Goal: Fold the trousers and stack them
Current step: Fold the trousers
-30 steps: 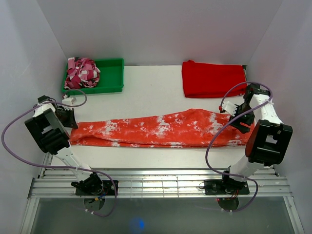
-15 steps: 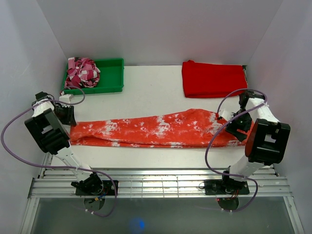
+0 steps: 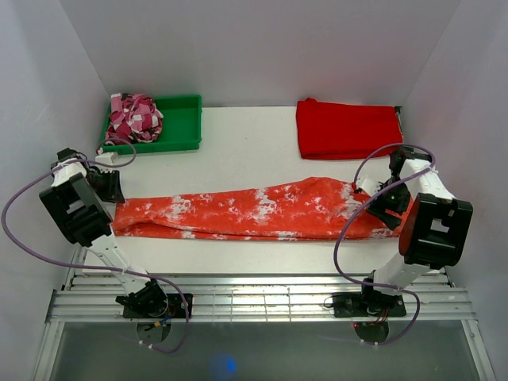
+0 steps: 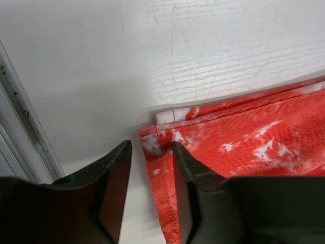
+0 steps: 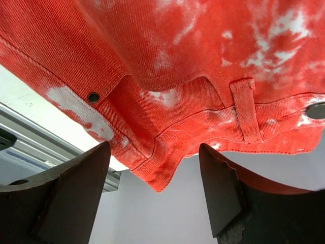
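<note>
Orange-red cloth mottled with white, the trousers (image 3: 254, 210) lie flat and stretched across the near half of the white table (image 3: 254, 155), the leg ends at the left, the waist at the right; the 2 legs lie 1 on the other in a long band.

At the left end, the left gripper (image 3: 107, 186) sits just over the hem; in the left wrist view its 2 dark fingers (image 4: 114, 188) stand apart with bare table showing between them, the hem corner lies in that gap, and the cloth's edge runs under the right-hand finger; nothing is pinched.

At the right end, the right gripper (image 3: 382, 198) is at the waist; its wrist view shows the fingers (image 5: 76, 193) spread wide, the waistband with a belt loop and a rivet spanning the space beyond them, unclamped.

Behind the waist, well apart, a plain red folded cloth (image 3: 348, 128) rests near the back right corner; at the back left, a green tray (image 3: 182, 131) holds a crumpled pink-and-white patterned cloth (image 3: 133, 117).
</note>
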